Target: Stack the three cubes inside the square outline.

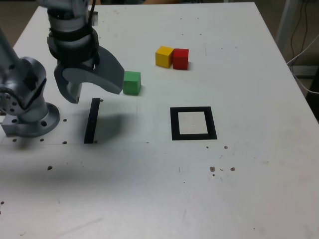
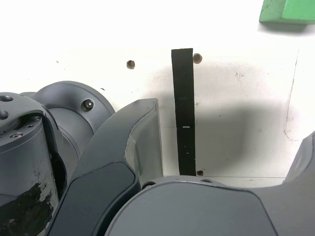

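Note:
In the exterior view my gripper hangs open with nothing between its wide-spread jaws, low over the table at the left. The green cube sits just to the right of one finger, apart from it. In the wrist view my gripper is open over bare table, and only a corner of the green cube shows. The yellow cube and the red cube stand side by side, touching, farther back. The square outline lies toward the exterior view's right with nothing inside it.
A straight black strip lies on the table right under the gripper. The arm's grey base stands at the exterior view's left edge. Small screw holes dot the white table.

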Controlling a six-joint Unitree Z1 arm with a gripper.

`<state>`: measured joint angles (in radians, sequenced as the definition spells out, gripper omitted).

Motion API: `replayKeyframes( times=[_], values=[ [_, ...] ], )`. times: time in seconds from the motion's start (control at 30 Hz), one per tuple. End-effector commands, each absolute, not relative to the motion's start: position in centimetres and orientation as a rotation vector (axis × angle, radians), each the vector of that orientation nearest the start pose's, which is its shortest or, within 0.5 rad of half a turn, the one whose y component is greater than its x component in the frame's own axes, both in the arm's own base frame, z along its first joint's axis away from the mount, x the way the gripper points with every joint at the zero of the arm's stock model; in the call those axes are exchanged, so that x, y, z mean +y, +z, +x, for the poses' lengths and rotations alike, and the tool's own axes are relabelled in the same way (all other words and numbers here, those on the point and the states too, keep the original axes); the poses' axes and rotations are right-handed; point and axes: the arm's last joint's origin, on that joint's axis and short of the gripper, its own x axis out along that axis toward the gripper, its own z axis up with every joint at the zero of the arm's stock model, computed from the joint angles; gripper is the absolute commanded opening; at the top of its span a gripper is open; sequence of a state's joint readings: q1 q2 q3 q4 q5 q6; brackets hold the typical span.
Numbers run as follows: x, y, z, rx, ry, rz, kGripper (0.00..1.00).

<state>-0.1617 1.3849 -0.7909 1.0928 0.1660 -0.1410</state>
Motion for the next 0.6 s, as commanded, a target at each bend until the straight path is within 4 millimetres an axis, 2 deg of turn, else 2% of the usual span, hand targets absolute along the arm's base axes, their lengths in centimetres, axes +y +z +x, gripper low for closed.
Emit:
replayKeyframes(
  times=[0.0, 0.37, 0.57],
  values=[
    [-1.3, 25.6, 13.2, 1.648, 0.119, 0.170, 1.00],
    [-1.5, 26.0, 13.5, 1.603, 0.095, 0.137, 1.00],
    [-2.2, 27.1, 15.4, 1.555, 0.034, 0.061, 1.00]
  ],
)
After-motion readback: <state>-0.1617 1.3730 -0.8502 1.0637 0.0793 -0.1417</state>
